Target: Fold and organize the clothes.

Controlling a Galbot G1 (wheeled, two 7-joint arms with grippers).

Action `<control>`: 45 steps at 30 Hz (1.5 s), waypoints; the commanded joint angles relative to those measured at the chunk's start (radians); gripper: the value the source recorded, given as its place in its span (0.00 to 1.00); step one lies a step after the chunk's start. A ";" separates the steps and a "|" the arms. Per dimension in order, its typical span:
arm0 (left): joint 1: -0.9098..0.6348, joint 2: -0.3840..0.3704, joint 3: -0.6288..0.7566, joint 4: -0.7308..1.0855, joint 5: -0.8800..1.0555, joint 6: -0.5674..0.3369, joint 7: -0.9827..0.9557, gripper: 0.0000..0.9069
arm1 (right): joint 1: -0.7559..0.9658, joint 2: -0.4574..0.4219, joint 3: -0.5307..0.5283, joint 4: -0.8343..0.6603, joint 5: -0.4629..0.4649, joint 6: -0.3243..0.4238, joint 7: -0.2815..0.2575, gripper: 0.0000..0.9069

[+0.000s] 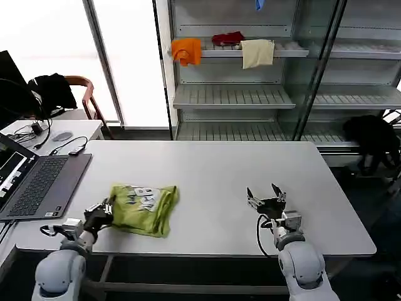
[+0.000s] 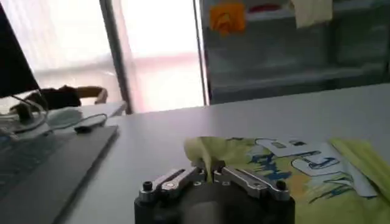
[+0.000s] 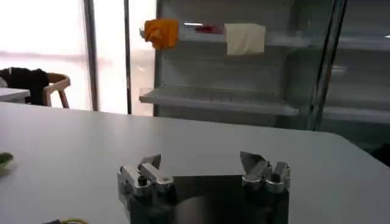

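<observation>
My left gripper (image 1: 108,210) is low on the table (image 1: 213,169) at the near-left edge of the lime-green T-shirt (image 1: 145,207), and in the left wrist view its fingers (image 2: 183,178) are drawn together on a raised lip of the shirt's hem, so I read it as pinching the cloth. The shirt lies already bunched into a rough folded packet, print side up, on the left half of the table, close to the front edge and just right of the laptop (image 1: 39,182). My right gripper (image 1: 267,202) hovers over bare tabletop well apart from the shirt, fingers spread wide with nothing between them; it looks idle. I judge this as mid-fold: one corner in hand, the packet still lumpy and uneven. The next move likely calls for carrying the pinched edge across the shirt toward the right, keeping it low so the layers do not drag open, and bringing the right gripper in to pin or take the far side. Room: the whole centre and right of the table is open, so folding rightward is the safe direction. Leftward is tight, with the laptop just beside the shirt and a cable (image 1: 70,146) behind it. The front table edge is close under my left wrist; cloth could slip off there.
</observation>
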 commanded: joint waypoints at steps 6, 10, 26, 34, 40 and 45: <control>-0.113 0.325 -0.176 0.025 0.182 -0.060 0.122 0.01 | 0.006 0.001 0.014 -0.043 0.020 0.032 -0.011 1.00; -0.147 0.379 -0.170 0.020 0.200 -0.061 0.159 0.01 | 0.000 -0.004 0.029 -0.052 0.035 0.049 -0.018 1.00; -0.008 0.003 0.251 -0.192 0.575 -0.096 0.105 0.01 | -0.060 -0.034 0.130 -0.090 0.083 0.105 -0.027 1.00; -0.045 -0.186 0.544 -0.118 0.670 -0.018 0.023 0.02 | -0.088 -0.054 0.172 -0.061 0.107 0.103 -0.027 1.00; -0.067 -0.197 0.609 -0.111 0.550 0.055 -0.007 0.02 | -0.091 -0.053 0.173 -0.035 0.107 0.093 -0.027 1.00; -0.067 -0.209 0.659 -0.069 0.540 0.041 -0.043 0.02 | -0.072 -0.048 0.150 0.005 0.107 0.056 -0.024 1.00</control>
